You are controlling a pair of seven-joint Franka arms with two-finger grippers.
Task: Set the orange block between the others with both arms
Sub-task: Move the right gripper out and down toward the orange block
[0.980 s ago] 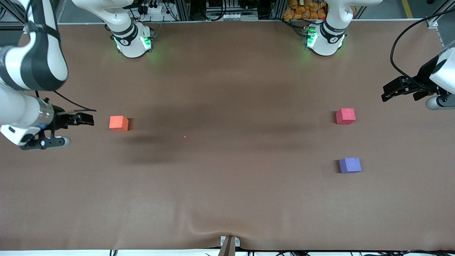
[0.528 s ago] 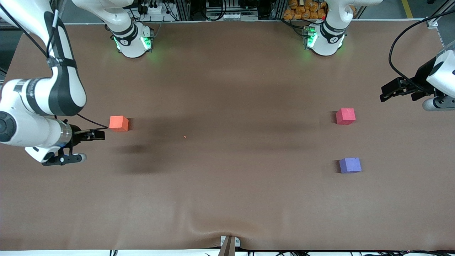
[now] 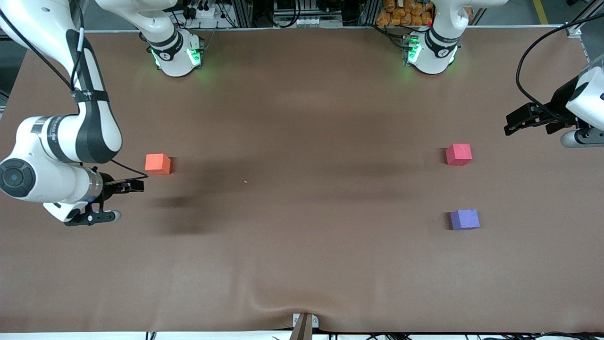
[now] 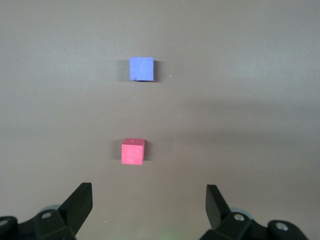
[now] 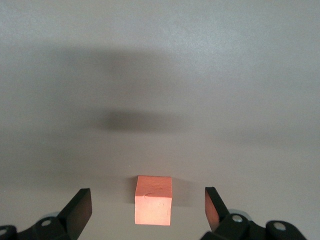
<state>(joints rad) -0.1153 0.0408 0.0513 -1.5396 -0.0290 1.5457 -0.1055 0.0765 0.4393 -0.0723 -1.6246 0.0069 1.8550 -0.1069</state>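
Two white Franka arms work over a brown worktop (image 3: 302, 245) that fills the front view, their green-lit bases at its top edge. The right arm (image 3: 66, 141) bends down toward its own end of the worktop, and the right pincer (image 3: 134, 185) hangs well above bare surface just beside the orange block (image 3: 157, 164), its fingers spread wide and holding nothing. In the right wrist view the orange block (image 5: 154, 206) sits on the worktop between the two black fingertips (image 5: 80, 210) — apart from both, touching neither.

The left arm (image 3: 583, 101) waits at its own end of the worktop, with the left pincer (image 3: 512, 123) raised over bare surface near the pinkish-red cube (image 3: 458, 154). Its fingers are also wide apart and empty, as the left wrist view shows, where the fingertips (image 4: 82, 202) frame open worktop.

The three cubes are alike in size. The orange block lies toward the right arm's end, well apart from the other two. The pinkish-red cube and the purple cube (image 3: 465, 219) lie toward the left arm's end, the purple one nearer to the front camera, with a bare gap between them. The left wrist view shows the same pair — pinkish-red cube (image 4: 133, 151) and purple cube (image 4: 141, 68) — in line.

A tiny reddish speck (image 3: 245, 181) lies on the worktop, near the orange block.
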